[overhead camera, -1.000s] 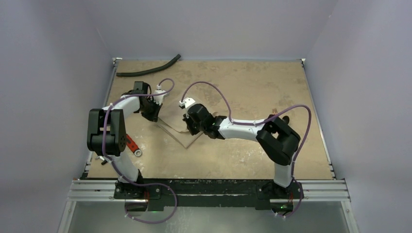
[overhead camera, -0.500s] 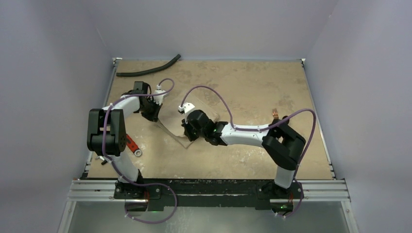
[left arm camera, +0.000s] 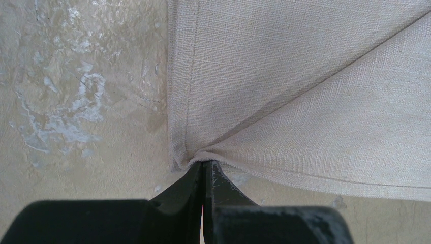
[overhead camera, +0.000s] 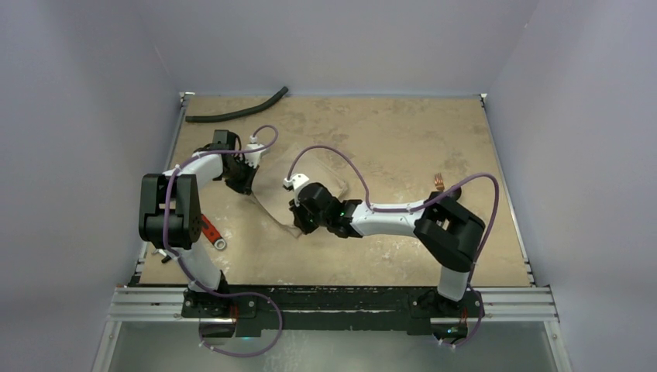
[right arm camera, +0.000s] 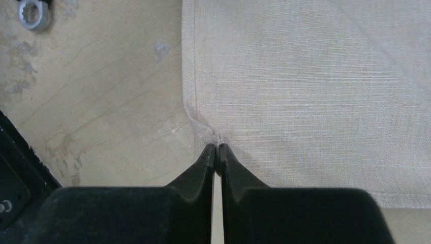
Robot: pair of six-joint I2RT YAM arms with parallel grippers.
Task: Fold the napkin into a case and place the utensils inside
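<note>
The beige napkin [overhead camera: 277,208] lies left of the table's middle, held between both grippers. My left gripper [overhead camera: 248,187] is shut on one corner of it; in the left wrist view the cloth [left arm camera: 305,101] bunches at the closed tips [left arm camera: 203,163]. My right gripper [overhead camera: 297,223] is shut on another corner nearer the front; in the right wrist view the tips [right arm camera: 217,147] pinch the hemmed cloth [right arm camera: 315,91]. The copper fork [overhead camera: 438,182] lies at the right, just behind my right arm's elbow. The spoon is hidden.
A long black hose [overhead camera: 236,109] lies at the back left. A red-handled wrench [overhead camera: 211,233] lies by the left arm's base; its ring end shows in the right wrist view [right arm camera: 34,12]. The purple cables loop over both arms.
My right gripper has moved toward the front and a little left, pulling its napkin corner with it. The left gripper has stayed in place on its corner.
</note>
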